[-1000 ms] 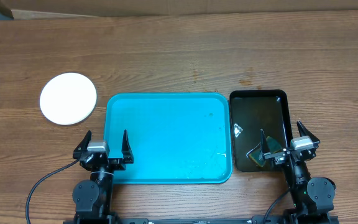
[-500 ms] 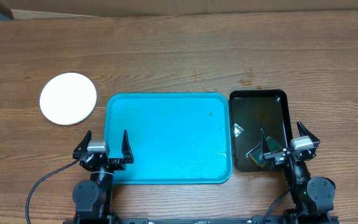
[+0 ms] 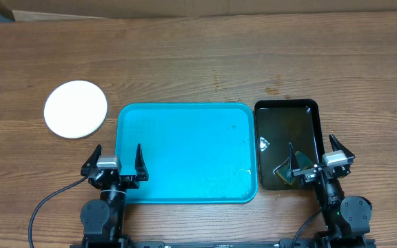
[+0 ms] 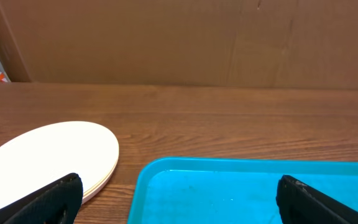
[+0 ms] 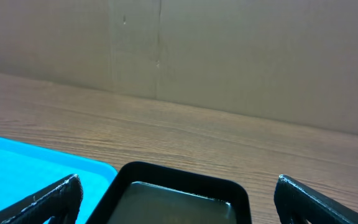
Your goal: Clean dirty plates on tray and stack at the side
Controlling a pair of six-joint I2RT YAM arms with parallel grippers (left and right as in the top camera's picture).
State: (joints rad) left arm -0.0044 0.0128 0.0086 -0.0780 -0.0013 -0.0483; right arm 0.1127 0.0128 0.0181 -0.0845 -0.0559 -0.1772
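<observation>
A stack of plates point(image 3: 76, 109) with a white one on top lies on the wooden table, left of the turquoise tray point(image 3: 185, 148); in the left wrist view the stack point(image 4: 48, 158) shows layered edges. No lime-green plate shows. The tray holds only a few wet specks. My left gripper point(image 3: 116, 160) is open and empty at the tray's near left corner point(image 4: 179, 199). My right gripper point(image 3: 316, 155) is open and empty over the near end of the black tray point(image 5: 179, 199).
A glossy black tray point(image 3: 287, 117) stands right of the turquoise tray; a green-yellow sponge point(image 3: 288, 172) lies at its near end. A cardboard wall point(image 4: 179, 37) runs along the table's far edge.
</observation>
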